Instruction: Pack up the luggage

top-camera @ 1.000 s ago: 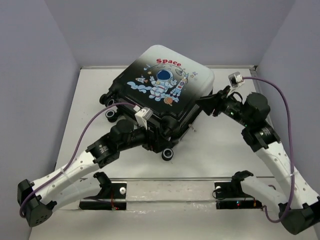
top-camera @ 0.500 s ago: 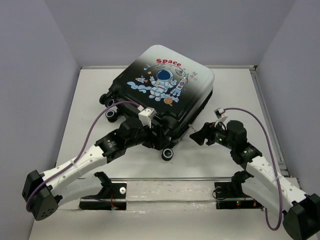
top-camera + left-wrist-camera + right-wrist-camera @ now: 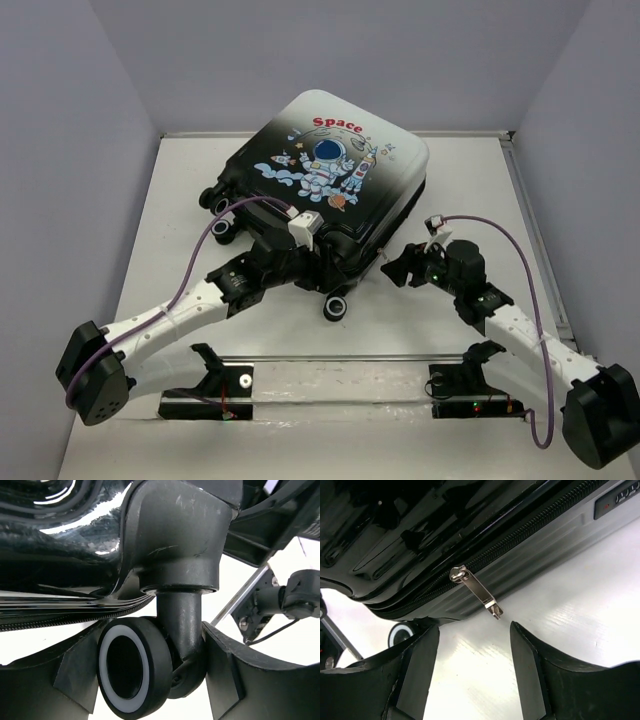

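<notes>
The luggage lies closed on the white table, astronaut and red "Space" print facing up. In the left wrist view one of its black wheels, on a caster stem, sits between the fingers of my left gripper. One finger touches the tyre and the other presses the caster. From above, my left gripper is at the luggage's near edge. My right gripper stands open at the near right edge. The silver zipper pull hangs just beyond my right gripper, untouched.
Two more wheels stick out at the luggage's left end. Both arm mounts sit along a metal rail at the near edge. Grey walls close in the table on three sides.
My right arm swung from the luggage's right side down to its near right edge, facing the zipper. My left gripper moved down at the near edge and narrowed onto the wheel.
</notes>
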### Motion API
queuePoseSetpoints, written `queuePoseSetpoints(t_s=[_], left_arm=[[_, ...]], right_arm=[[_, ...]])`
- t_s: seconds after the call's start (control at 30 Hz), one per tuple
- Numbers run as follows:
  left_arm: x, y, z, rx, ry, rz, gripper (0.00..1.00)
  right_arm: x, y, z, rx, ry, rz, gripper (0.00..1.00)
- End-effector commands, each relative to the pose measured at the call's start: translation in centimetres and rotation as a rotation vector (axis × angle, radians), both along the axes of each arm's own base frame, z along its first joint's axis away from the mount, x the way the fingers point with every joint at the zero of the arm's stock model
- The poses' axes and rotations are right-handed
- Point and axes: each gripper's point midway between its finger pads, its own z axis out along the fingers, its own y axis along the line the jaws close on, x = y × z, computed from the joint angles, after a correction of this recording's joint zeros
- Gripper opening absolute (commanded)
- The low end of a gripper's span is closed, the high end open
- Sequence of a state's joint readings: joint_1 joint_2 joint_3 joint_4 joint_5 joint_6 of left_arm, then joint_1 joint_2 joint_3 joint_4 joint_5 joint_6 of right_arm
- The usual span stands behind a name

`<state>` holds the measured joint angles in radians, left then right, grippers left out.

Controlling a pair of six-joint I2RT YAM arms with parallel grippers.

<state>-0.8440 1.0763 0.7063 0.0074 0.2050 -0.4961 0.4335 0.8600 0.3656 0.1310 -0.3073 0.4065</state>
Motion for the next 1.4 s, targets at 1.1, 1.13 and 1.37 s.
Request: queuePoseSetpoints(t_s=[1.1, 1.13, 1.37], left_arm=[[0.9, 0.8, 7.7, -0.248, -0.083, 0.088, 0.06], [0.9, 0.8, 7.5, -0.244, -0.082, 0.089, 0.06], [1.2, 0.6, 7.1, -0.243, -0.084, 0.091, 0.06]], right_arm=[[4.7, 4.3, 2.7, 0.085, -0.407, 0.284, 0.62], [4.6, 4.4, 2.8, 0.095, -0.415, 0.291, 0.61], [3.2, 5.7, 4.2, 0.199, -0.431, 0.389, 0.43]])
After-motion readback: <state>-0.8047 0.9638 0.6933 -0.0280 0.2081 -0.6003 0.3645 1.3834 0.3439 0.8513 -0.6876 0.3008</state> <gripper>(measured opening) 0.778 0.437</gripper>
